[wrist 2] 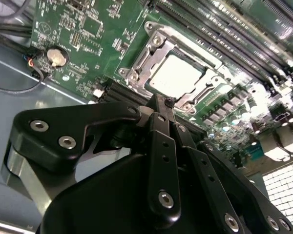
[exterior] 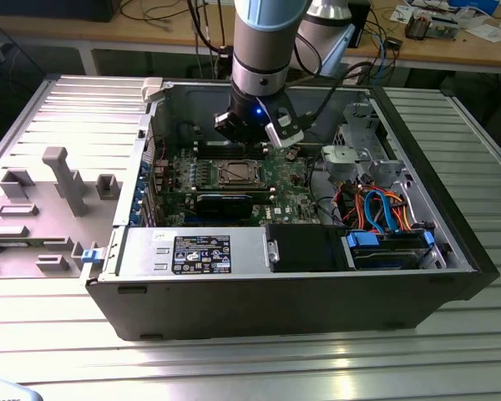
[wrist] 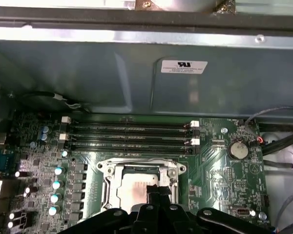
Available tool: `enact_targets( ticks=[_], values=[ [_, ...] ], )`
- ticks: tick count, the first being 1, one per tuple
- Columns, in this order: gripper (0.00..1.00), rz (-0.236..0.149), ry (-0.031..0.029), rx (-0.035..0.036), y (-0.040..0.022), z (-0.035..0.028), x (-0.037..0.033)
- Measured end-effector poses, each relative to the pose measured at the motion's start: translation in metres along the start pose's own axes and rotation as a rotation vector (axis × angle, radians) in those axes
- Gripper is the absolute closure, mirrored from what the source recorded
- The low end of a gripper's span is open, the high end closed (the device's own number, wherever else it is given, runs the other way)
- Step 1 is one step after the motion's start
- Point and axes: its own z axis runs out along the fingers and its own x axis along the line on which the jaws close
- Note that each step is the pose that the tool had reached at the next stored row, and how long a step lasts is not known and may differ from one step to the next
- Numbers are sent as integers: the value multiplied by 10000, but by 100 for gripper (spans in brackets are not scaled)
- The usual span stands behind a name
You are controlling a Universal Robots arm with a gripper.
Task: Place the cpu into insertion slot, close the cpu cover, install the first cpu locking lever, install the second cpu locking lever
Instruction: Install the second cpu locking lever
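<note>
The arm reaches straight down into the open computer case (exterior: 451, 251) on the counter (exterior: 234, 368), its end effector (exterior: 255, 125) poised just above the motherboard (exterior: 292, 180). In both wrist views the fingertips (wrist 2: 161, 105) are pressed together with nothing between them, hovering at the edge of the insertion slot (wrist: 139, 183). The cpu (wrist 2: 178, 75) lies flat in that slot, framed by the silvery cpu cover (wrist 2: 146, 58).
</note>
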Motion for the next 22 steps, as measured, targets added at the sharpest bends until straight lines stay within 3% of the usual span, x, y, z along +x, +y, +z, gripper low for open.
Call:
enact_targets(
  ticks=[6, 7, 8, 9, 10, 11, 22],
  values=[
    [89, 1, -1, 3, -55, -14, 3],
    [89, 1, 0, 30, -55, -15, 2],
    [89, 1, 5, 132, -56, -15, 2],
    [89, 1, 16, 377, -56, -16, 2],
    [89, 1, 22, 554, -56, -16, 2],
    [89, 0, 25, 614, -57, -14, 2],
    [89, 2, 25, 615, -170, -39, 7]
  ],
)
